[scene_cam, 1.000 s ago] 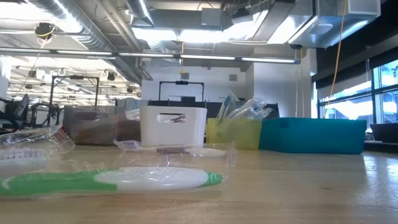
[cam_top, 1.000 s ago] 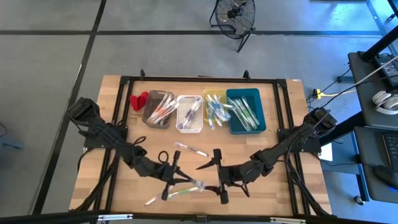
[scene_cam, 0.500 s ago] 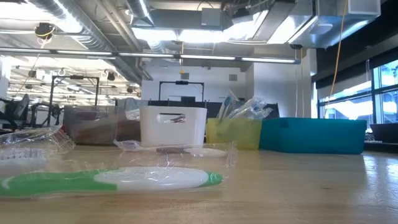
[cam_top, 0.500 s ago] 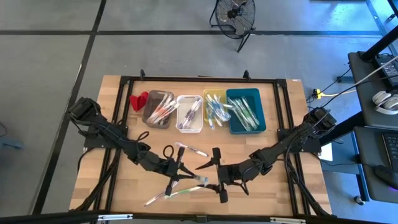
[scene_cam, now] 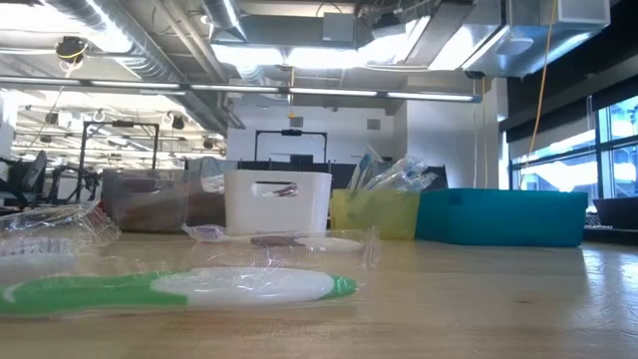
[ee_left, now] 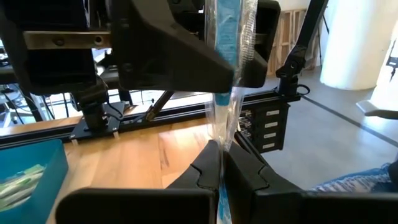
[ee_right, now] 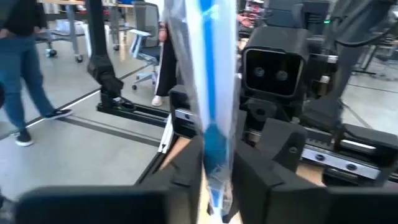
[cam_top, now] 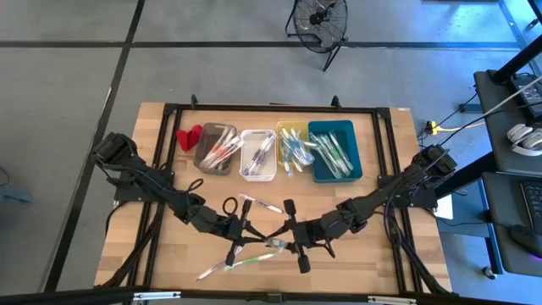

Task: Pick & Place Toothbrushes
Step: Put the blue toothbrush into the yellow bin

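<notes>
Both grippers meeting in front of the white bin [cam_top: 257, 155], left gripper [cam_top: 247, 236] clamped on one wrapped blue toothbrush [ee_left: 225, 74] and right gripper closing on it.

This was a robotics lab set in an open industrial office hall. The wooden bench [cam_top: 385, 263] stood inside a black metal frame [cam_top: 271, 108] on a grey concrete floor [cam_top: 68, 93] marked with dark lines. Overhead ran exposed ducts [scene_cam: 150, 40] and strip lights [scene_cam: 299, 55] under an unfinished ceiling. A floor fan [cam_top: 320, 19] stood beyond the bench, and a side desk [cam_top: 517, 110] carried headphones [cam_top: 523, 135] and cables. Rolling office chairs [ee_right: 142, 43] stood farther off, and a person in jeans [ee_right: 25, 68] walked past. Tall windows [scene_cam: 613, 150] lined one wall.
</notes>
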Action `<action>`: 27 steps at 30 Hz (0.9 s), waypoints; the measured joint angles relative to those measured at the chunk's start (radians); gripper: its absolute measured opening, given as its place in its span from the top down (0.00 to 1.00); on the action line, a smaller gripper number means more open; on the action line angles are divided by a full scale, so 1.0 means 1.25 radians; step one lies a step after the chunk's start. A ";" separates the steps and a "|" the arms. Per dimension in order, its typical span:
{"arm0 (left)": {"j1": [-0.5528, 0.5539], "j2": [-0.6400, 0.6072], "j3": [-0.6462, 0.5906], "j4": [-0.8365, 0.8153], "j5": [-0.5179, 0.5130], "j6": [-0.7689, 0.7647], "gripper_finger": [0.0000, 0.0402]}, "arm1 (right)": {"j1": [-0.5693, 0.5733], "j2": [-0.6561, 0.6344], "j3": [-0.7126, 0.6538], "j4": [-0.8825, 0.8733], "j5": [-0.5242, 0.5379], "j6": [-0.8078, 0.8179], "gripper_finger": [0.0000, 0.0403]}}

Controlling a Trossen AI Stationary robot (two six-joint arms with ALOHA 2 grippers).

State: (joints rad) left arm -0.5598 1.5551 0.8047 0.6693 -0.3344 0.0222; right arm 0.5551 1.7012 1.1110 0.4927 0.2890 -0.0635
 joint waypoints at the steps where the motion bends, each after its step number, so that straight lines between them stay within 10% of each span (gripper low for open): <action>1: 0.000 0.000 0.000 0.000 0.000 0.001 0.99 | -0.001 0.000 0.000 -0.002 -0.011 -0.002 0.84; 27: 0.000 -0.002 0.000 -0.032 -0.056 -0.080 0.70 | 0.008 -0.051 0.001 -0.297 0.162 0.195 0.95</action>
State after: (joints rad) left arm -0.5602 1.5528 0.8047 0.6298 -0.4042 -0.0783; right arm 0.5650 1.6377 1.1127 0.1211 0.4919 0.1801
